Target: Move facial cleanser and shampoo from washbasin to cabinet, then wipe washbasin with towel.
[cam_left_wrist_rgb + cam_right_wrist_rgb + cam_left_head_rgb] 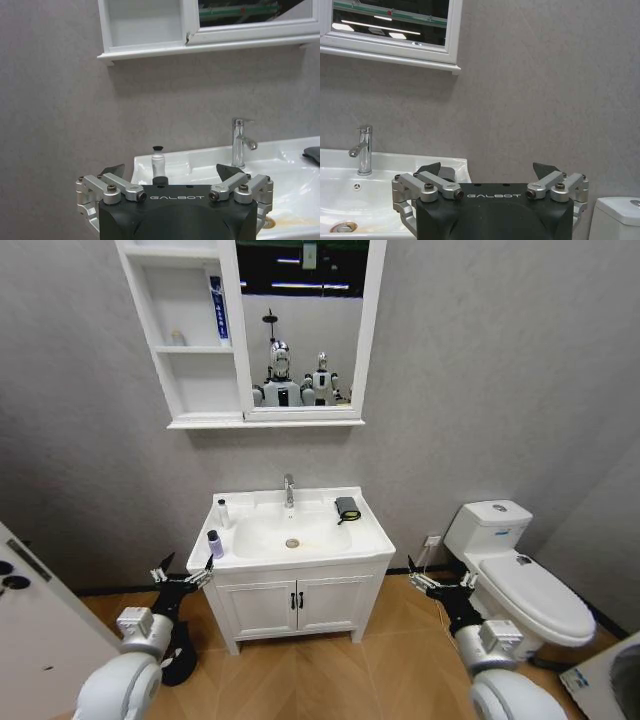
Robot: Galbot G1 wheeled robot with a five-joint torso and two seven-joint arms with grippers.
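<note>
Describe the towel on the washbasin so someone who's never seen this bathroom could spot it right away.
Find the white washbasin under the mirror. On its rim, on the robot's right of the tap, lies the towel. It is a small, dark, flat folded cloth, unlike the two upright bottles on the opposite rim.

My left claw (pixel 183 573) hangs spread wide just off the washbasin's (pixel 375 530) left edge, and my right claw (pixel 440 583), also spread, hangs in the gap between the washbasin and the toilet (pixel 520 580). On the washbasin's left rim two small bottles (pixel 222 512) stand one behind the other, near my left claw's way in. The tap (pixel 289 490) rises at the back rim's middle. The dark towel (pixel 347 507) lies on the back right rim. The bowl between them is open. Above the washbasin, the cabinet's (pixel 160 340) lowest compartment is bare; the middle one holds a small jar (pixel 177 337) and a blue tube (pixel 219 305).
</note>
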